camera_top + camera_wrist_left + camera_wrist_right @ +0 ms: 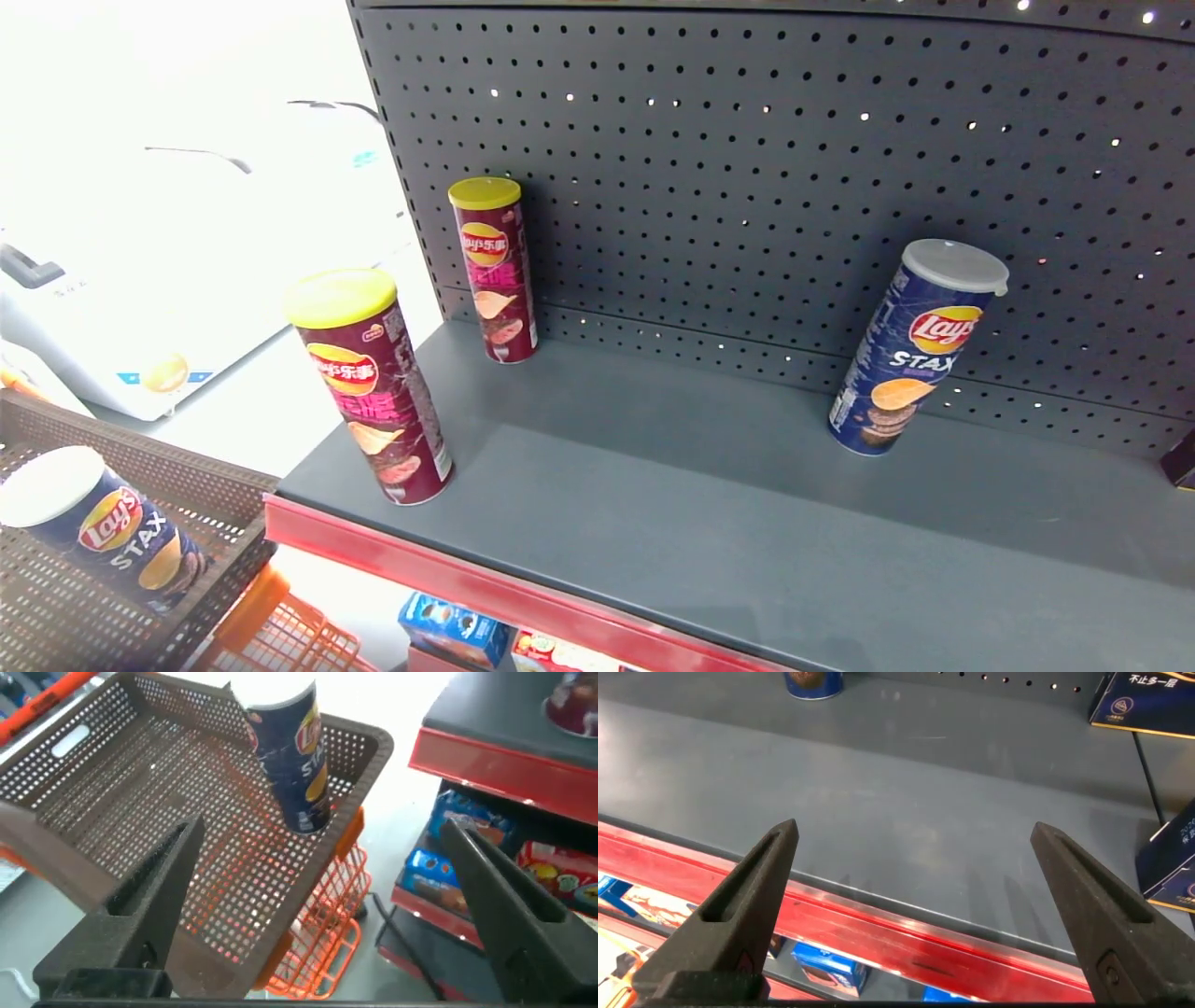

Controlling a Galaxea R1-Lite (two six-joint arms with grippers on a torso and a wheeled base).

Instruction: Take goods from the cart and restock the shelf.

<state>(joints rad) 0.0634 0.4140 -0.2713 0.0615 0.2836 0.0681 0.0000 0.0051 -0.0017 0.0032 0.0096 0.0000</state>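
A blue can point(290, 756) stands in the brown basket point(93, 784) off the shelf's point(653, 504) left end, with the left tool point(320, 829) wide and empty over it. Two maroon cans point(373, 383) stand on the shelf's left and a second blue can point(910, 350) at its back, while the right tool point(913, 829) hangs wide above its front edge.

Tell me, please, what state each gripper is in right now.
Left gripper: open, holding nothing.
Right gripper: open, holding nothing.
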